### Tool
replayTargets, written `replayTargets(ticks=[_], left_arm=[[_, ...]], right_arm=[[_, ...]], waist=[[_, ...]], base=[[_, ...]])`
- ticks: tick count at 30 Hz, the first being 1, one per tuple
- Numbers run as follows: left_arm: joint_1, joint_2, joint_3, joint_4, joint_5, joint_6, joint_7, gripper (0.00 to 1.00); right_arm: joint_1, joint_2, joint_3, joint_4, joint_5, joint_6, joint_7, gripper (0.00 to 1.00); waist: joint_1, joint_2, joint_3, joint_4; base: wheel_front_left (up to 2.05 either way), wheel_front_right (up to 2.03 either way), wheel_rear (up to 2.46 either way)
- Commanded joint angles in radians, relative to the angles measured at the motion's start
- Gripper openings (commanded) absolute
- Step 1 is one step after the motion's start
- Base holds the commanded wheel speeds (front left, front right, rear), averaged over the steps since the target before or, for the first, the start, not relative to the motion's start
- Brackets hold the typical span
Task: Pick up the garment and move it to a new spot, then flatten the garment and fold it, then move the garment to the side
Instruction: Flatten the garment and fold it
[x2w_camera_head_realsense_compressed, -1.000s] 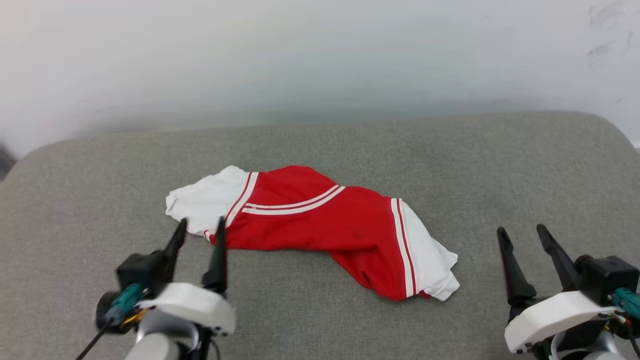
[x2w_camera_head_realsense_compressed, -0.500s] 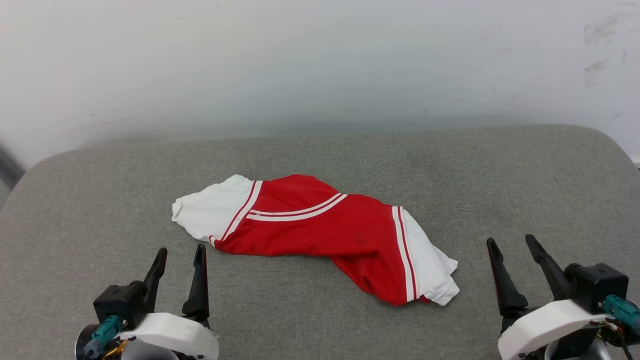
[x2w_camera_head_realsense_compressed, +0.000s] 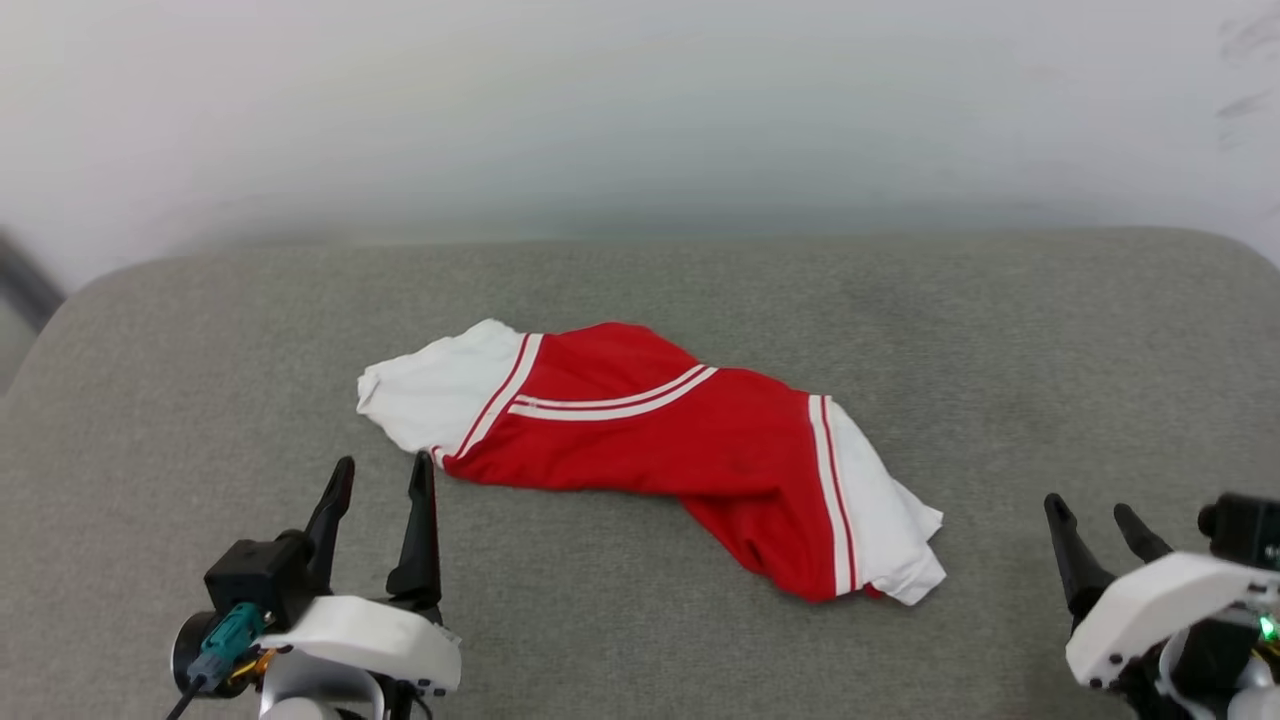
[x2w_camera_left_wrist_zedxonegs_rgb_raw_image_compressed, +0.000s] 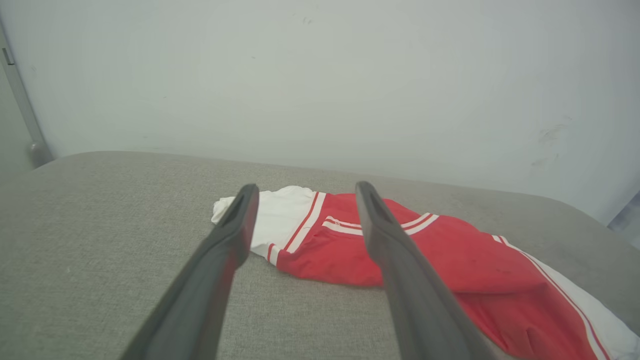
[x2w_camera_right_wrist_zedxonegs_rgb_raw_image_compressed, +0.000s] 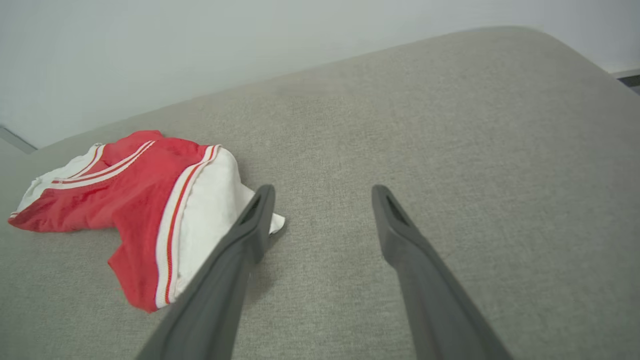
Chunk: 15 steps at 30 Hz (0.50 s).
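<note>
Grey woven upholstery (x2w_camera_head_realsense_compressed: 1000, 330) forms the working surface, with a pale wall (x2w_camera_head_realsense_compressed: 640, 100) behind it. Over the near left part of that surface the left gripper (x2w_camera_head_realsense_compressed: 385, 465) is held with its two dark fingers spread apart and nothing between them. Its right fingertip is seen just beside the near edge of the garment (x2w_camera_head_realsense_compressed: 680, 440), at the corner where a white sleeve meets the red body. Contact cannot be confirmed from the head view, and in the left wrist view the fingers appear raised above the cloth and short of it. Ahead of this gripper and running off to its right, the garment is laid crumpled and partly folded over itself on the upholstery (a red shirt with white sleeves and white-and-red striped trim). One sleeve is found directly ahead of the left gripper; the other is bunched at the far right end, nearer the robot. The right gripper (x2w_camera_head_realsense_compressed: 1087, 508) is held over the near right part of the surface, its fingers likewise parted and empty. The bunched sleeve lies to its left, near but apart in the head view. In the right wrist view the left finger overlaps the sleeve's edge, though touching cannot be judged.
</note>
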Motion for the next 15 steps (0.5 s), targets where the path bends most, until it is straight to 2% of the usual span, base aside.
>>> replayTargets(ticks=[1,4,7,11,15], left_arm=[[-0.017,-0.003,-0.001,-0.003,0.006,-0.002,-0.002,1.00],[-0.041,-0.020,-0.004,-0.005,0.020,-0.010,-0.002,1.00],[-0.060,-0.033,0.001,-0.006,0.035,-0.021,-0.002,1.00],[-0.088,-0.061,0.005,-0.004,0.053,-0.039,-0.002,1.00],[-0.107,-0.085,0.019,0.004,0.072,-0.056,-0.002,1.00]], right_arm=[[-0.033,0.001,-0.012,0.015,0.011,0.000,0.029,1.00],[-0.107,-0.041,-0.027,0.087,0.031,0.000,0.165,1.00],[-0.176,-0.092,0.016,0.158,0.058,0.000,0.308,1.00],[-0.258,-0.161,0.102,0.231,0.100,0.000,0.411,1.00],[-0.323,-0.188,0.177,0.307,0.139,0.000,0.473,1.00]], waist=[[0.0000,0.0000,0.026,0.026],[0.0000,0.0000,0.055,0.058],[0.0000,0.0000,0.080,0.085],[0.0000,0.0000,0.119,0.122],[0.0000,0.0000,0.156,0.149]], base=[[0.00,0.00,0.00],[0.00,0.00,0.00],[0.00,0.00,0.00],[0.00,0.00,0.00],[0.00,0.00,0.00]])
